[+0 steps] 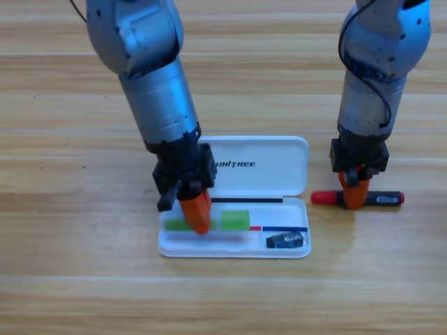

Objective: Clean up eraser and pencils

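Orange left gripper [196, 215] hiding green pencil [235, 220] middle

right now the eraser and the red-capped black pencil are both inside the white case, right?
Not quite. The high view shows the eraser inside the white case, but the red-capped black pencil lies on the table right of it, under the right tool.

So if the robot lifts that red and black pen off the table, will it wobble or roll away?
It looks stiff, so the black pen with the red cap probably won't bend. The right gripper sits near its middle, so it should lift fairly level. Its barrel looks round, so if it slips it might roll across the table.
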{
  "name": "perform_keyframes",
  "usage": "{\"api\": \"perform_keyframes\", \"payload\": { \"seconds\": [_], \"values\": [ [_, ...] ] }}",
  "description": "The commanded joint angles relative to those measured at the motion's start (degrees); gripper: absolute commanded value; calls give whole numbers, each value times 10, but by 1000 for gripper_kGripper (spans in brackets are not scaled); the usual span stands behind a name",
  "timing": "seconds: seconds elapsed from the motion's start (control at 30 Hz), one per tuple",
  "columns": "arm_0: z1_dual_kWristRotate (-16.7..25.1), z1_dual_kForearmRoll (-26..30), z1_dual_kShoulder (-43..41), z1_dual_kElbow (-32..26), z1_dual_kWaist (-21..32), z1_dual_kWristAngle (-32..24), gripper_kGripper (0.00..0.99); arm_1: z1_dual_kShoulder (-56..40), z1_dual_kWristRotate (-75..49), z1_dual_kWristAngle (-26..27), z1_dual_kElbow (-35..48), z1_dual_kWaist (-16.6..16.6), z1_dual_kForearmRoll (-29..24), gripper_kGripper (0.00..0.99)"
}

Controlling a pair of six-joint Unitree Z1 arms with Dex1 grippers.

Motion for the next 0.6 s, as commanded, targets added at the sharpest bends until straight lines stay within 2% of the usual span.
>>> {"api": "perform_keyframes", "payload": {
  "seconds": [0.03, 0.07, 0.6],
  "values": [
    [-5, -9, 44, -5, -19, -5, 0, 36, -9, -10, 20, -13, -6, 31],
    [-5, -9, 46, -7, -19, -5, 0, 32, -9, -10, 24, -12, -6, 0],
    [-9, -9, 56, -14, -20, -1, 0, -46, -8, -19, 71, -6, -1, 0]
  ]
}}
